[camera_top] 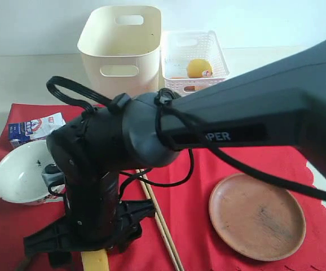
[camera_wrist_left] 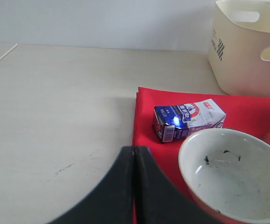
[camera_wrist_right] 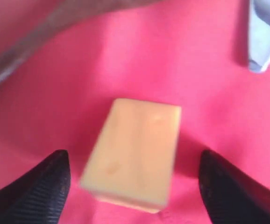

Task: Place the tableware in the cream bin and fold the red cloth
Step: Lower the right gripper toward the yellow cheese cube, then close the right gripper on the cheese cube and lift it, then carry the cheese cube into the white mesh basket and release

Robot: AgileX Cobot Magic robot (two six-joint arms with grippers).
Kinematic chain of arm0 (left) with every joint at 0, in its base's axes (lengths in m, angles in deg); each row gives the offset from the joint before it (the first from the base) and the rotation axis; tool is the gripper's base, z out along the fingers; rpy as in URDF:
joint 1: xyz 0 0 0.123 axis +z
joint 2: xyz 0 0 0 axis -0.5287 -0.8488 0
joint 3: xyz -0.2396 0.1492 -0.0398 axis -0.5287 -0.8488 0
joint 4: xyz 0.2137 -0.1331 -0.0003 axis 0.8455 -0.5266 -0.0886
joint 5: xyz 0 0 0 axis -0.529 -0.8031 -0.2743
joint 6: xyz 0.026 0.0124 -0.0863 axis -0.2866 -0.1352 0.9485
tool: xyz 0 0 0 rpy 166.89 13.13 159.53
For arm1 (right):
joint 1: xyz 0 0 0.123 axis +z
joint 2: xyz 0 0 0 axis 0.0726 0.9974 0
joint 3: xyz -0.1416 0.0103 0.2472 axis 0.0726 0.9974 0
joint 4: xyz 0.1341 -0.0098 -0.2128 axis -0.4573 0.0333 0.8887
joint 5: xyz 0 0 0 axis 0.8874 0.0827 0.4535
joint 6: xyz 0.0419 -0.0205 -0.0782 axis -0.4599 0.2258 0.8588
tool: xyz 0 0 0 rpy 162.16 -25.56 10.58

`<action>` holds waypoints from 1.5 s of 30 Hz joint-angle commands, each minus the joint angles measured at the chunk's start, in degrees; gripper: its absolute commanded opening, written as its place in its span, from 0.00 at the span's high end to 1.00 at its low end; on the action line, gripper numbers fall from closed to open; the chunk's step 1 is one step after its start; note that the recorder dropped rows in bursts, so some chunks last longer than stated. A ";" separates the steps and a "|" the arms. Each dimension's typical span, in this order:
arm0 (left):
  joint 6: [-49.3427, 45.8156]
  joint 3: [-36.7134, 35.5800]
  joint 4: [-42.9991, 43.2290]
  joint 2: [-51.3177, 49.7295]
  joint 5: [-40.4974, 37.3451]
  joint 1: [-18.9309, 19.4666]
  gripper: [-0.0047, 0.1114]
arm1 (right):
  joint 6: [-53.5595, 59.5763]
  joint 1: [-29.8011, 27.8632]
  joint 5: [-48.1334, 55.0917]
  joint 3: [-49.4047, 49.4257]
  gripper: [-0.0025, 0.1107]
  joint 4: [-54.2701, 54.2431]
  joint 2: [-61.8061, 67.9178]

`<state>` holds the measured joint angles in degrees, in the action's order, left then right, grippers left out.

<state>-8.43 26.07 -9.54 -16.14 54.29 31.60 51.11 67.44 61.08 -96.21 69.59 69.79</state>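
Observation:
The red cloth lies spread over the table. On its left part rests the white bowl, which the left wrist view shows empty. The brown wooden plate lies at the right, and the chopsticks lie in the middle. Behind the cloth stands the cream bin. My right arm reaches across to the lower left. Its gripper is open just above the cloth, one finger on each side of a yellow cheese block. My left gripper is shut on nothing, near the cloth's edge and short of the bowl.
A small milk carton lies on the cloth just behind the bowl. A white lattice basket holding a lemon stands right of the bin. The big dark right arm hides much of the cloth's middle and left.

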 commanded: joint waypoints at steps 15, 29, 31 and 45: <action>-0.05 -0.17 -0.09 0.32 0.78 -0.26 0.96 | -0.67 0.02 0.81 -0.67 0.98 9.75 -5.20; -0.05 -0.17 -0.09 0.32 0.78 -0.26 0.96 | 4.36 -0.10 0.94 -0.67 0.98 17.20 -19.60; -0.05 -0.17 -0.09 0.32 0.78 -0.26 0.96 | 4.36 -0.58 1.17 -0.67 0.98 18.82 -21.69; -0.05 -0.17 -0.09 0.32 0.67 -0.26 0.96 | 9.19 -14.22 0.70 -0.67 0.98 28.23 -29.26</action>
<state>-8.43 26.07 -9.54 -16.14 54.29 31.60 58.64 56.33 62.29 -96.24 95.88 41.25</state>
